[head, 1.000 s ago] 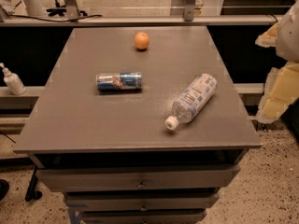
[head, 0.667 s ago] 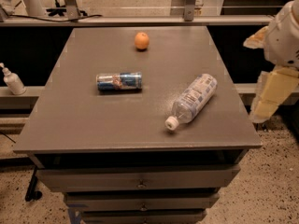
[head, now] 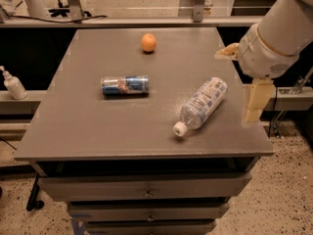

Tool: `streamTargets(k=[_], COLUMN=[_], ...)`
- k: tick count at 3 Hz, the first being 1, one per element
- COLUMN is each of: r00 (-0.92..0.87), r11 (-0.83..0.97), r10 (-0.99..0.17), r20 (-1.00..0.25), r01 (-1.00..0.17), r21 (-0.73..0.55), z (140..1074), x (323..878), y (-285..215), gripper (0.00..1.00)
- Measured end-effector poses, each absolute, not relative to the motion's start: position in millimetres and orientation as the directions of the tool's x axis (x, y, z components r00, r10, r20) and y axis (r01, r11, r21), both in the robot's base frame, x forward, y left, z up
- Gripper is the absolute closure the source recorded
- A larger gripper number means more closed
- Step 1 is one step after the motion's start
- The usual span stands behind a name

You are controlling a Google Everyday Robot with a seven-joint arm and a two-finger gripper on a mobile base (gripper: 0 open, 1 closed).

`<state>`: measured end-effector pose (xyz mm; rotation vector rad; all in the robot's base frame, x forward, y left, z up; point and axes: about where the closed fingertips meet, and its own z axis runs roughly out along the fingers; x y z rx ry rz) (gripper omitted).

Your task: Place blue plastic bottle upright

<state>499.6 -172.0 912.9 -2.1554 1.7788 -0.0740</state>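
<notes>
Camera view looks down on a flat, matte grey worktop (head: 88, 131) with metal drawers (head: 146, 185) under its front edge. The plastic bottle (head: 201, 105) lies on its side at about 4 o'clock from the worktop's middle. It is clear and ribbed with a pale white-blue label. Its white screw cap (head: 179, 129) points toward 7 o'clock and its base toward 1 o'clock.

A short blue-silver can (head: 124, 85) lies on its side at about 10 o'clock from the middle, well apart from the bottle. A round orange (head: 148, 42) sits near the far edge at 12 o'clock. A small white pump bottle (head: 13, 83) stands off the worktop at 9 o'clock.

The gripper (head: 234, 87) hangs at 3 o'clock over the worktop's right edge, just beside the bottle's base. Its smooth tan fingers (head: 255, 101) are spread wide apart, holding and touching nothing.
</notes>
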Motion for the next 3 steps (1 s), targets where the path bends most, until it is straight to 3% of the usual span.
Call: streamTargets(k=[3], r00=[0.622], r11=[-0.545], r10=[-0.766], r20=[-0.16], r01=[-0.762], r21=[-0.35], z=[884], x=[514], y=[-98], gripper=[0.0])
